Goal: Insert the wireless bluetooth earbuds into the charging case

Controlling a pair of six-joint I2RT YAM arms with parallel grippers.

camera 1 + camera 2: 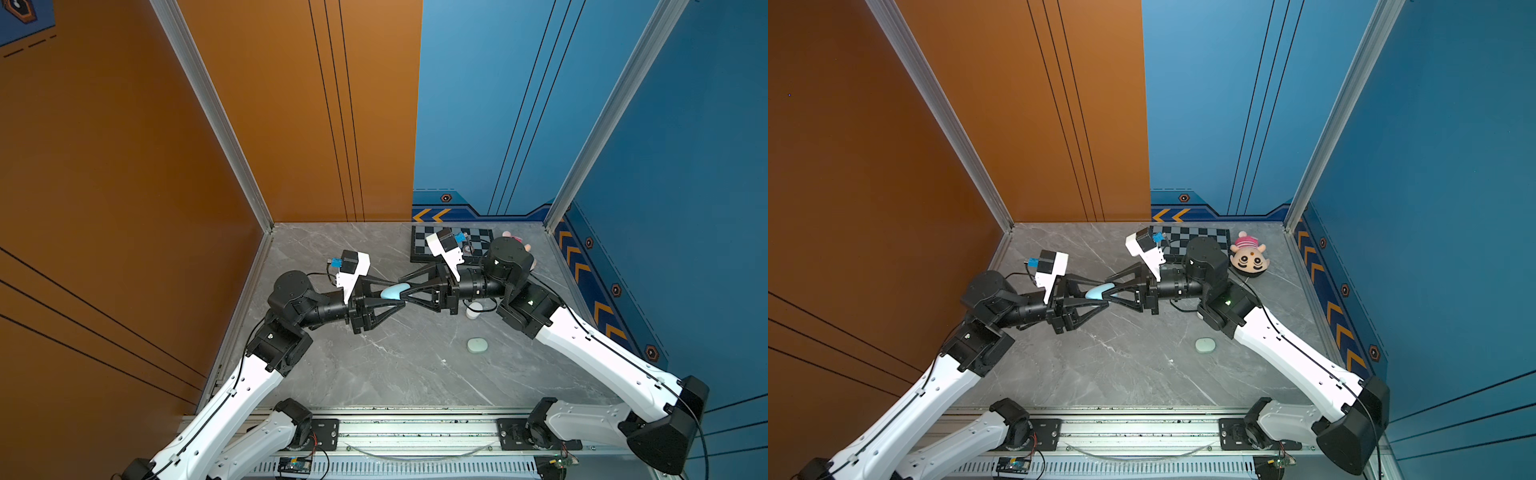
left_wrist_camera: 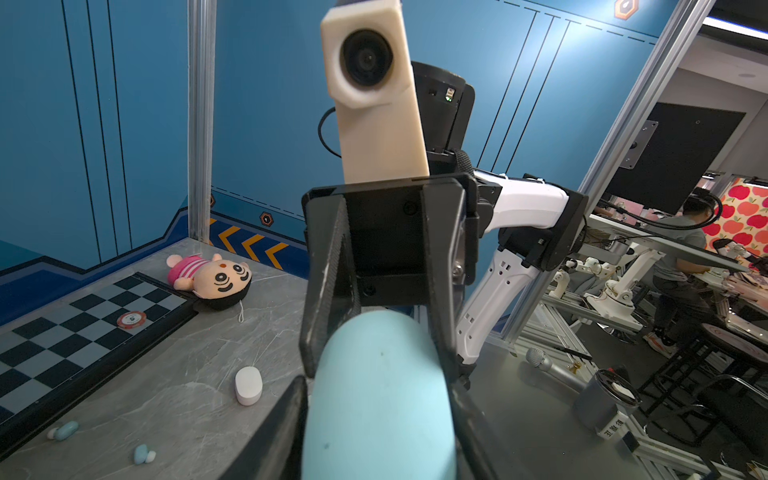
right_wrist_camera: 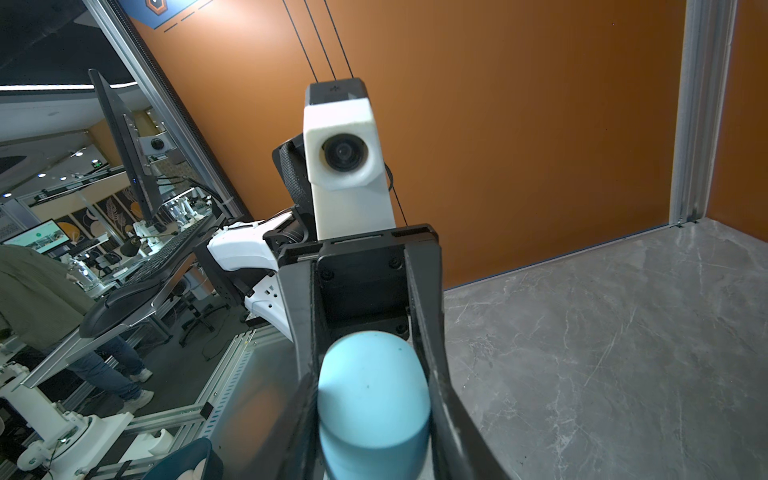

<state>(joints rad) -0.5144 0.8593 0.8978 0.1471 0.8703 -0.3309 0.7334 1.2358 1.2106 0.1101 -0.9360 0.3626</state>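
Beside the checkerboard (image 2: pixel 62 345), left wrist view only, two blue earbuds (image 2: pixel 65 430)

Letter "S" on the red-rimmed chip (image 2: pixel 131 319).

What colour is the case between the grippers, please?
The case is pale blue; right wrist view shows it best.

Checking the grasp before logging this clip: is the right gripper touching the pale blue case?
Touching. The left wrist view shows the fingers of the right gripper pressed against both sides of the pale blue case, with no gap visible.
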